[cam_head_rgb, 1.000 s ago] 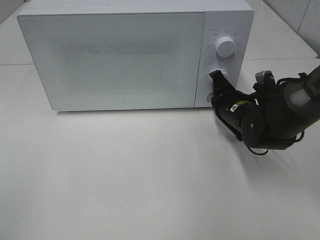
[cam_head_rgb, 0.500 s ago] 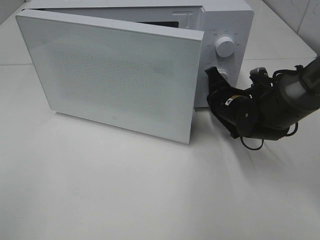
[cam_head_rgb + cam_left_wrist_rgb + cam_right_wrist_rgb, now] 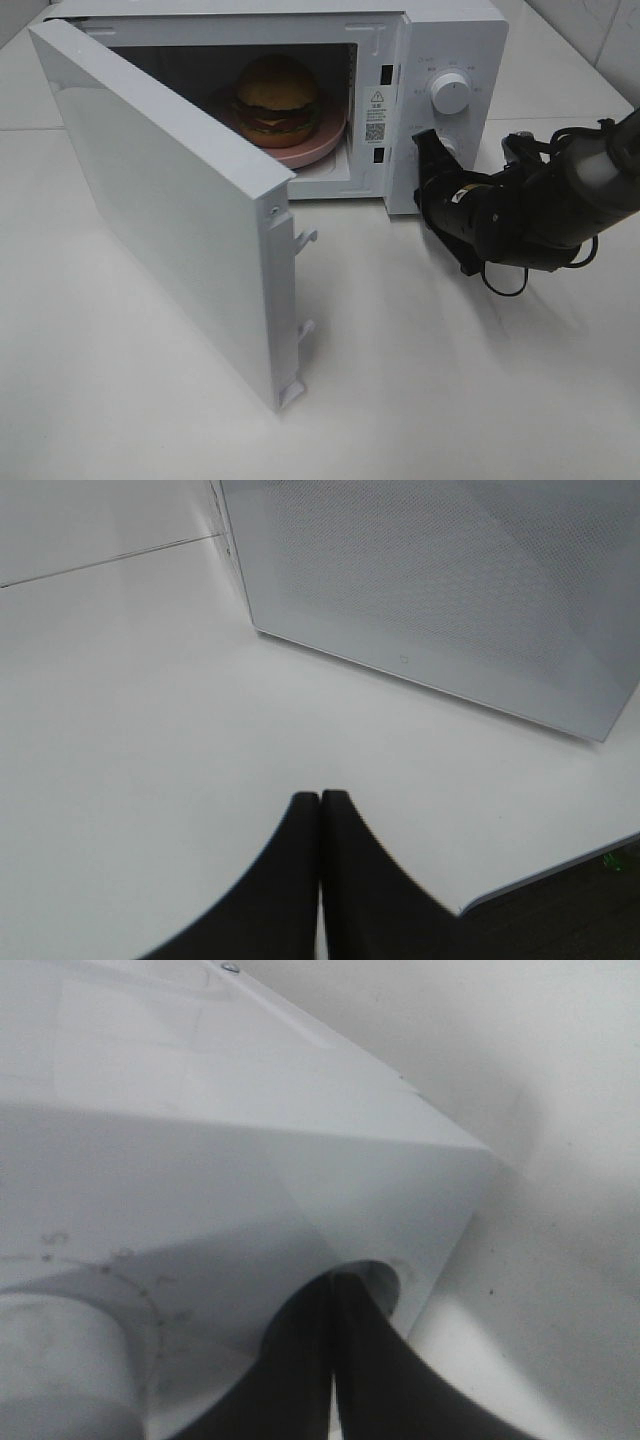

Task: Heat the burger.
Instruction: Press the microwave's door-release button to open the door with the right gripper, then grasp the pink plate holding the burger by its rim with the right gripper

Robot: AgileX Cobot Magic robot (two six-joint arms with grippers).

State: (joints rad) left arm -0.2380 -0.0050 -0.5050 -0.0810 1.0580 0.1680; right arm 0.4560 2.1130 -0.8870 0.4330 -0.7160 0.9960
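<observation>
The burger [image 3: 277,98] is sitting on the pink plate [image 3: 337,132] inside the microwave [image 3: 450,30], whose door [image 3: 170,210] is hanging wide open over the table [image 3: 450,400]. Off to the side, the right gripper [image 3: 427,152] is reaching in at the lower part of the control panel, below the upper knob [image 3: 451,93].

I'd judge the step in hand to be working the door release. The fingers are pressed together on nothing, and that is the right shape for it. The push should go squarely into the button without sliding up onto the dials, and the arm should be keeping out of the door's swing.

The high camera is hiding the contact itself behind the gripper's body. The right wrist view is showing it: the tips of the right gripper [image 3: 333,1280] are meeting the round button recess [image 3: 388,1282], beside a dial [image 3: 60,1360]. The left gripper [image 3: 319,800] is showing only in its own wrist view. It is pressed together, empty, and hovering over the table facing the door's dotted outer face [image 3: 430,580], well apart from it.
</observation>
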